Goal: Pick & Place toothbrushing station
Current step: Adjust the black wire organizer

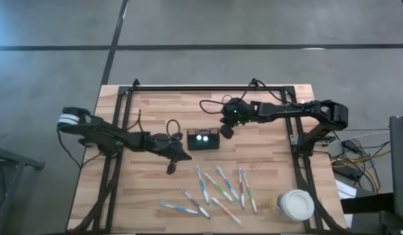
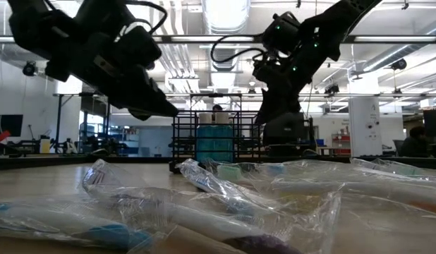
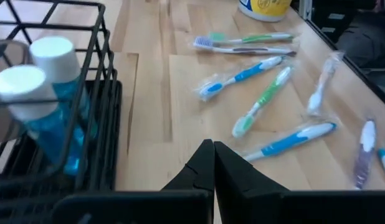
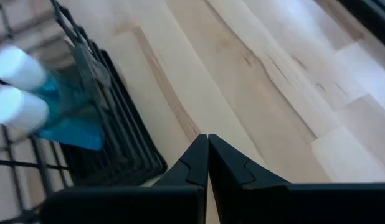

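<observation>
Caddy [image 1: 204, 140] sat mid-table, two bottles inside. L gripper [image 1: 170, 168] hung at its 8 o'clock, R gripper [image 1: 225, 131] at 2 o'clock; both pinched closed, empty. Judged pre-grasp: next needs fingers spread, then down onto rim.

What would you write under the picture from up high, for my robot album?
Two robot arms, each end effector shut, left and right, flank a black wire caddy above scattered toothbrushes on a wooden table.
</observation>
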{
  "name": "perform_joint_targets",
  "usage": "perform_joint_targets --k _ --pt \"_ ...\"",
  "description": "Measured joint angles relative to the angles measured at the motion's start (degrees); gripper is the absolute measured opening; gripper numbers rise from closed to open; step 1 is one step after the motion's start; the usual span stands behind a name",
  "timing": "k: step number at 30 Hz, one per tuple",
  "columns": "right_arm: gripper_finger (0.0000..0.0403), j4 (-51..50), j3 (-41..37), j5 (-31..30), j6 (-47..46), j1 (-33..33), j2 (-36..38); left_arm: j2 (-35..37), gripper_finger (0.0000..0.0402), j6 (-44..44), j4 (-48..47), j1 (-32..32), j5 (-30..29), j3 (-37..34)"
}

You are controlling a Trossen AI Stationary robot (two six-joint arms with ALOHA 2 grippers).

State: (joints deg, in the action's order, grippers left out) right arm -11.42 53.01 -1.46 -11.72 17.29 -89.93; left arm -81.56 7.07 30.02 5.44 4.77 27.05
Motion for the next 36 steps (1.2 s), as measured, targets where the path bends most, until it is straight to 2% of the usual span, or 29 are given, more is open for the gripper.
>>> perform_joint_targets --k 13,20,36 --pt "0.0008 0.5 0.0 2.0 3.4 -1.3 -1.6 -1.1 0.0000 0.0 -3.3 -1.6 -6.2 0.9" --pt "0.0008 1.3 0.0 4.1 4.7 -3.1 -2.0 -1.1 0.0000 -0.6 -3.6 -1.9 -7.0 0.8" --pt "0.0008 1.3 0.0 3.9 4.2 -5.2 -2.0 -1.1 0.0000 -0.9 -4.5 -3.9 -7.4 0.8"
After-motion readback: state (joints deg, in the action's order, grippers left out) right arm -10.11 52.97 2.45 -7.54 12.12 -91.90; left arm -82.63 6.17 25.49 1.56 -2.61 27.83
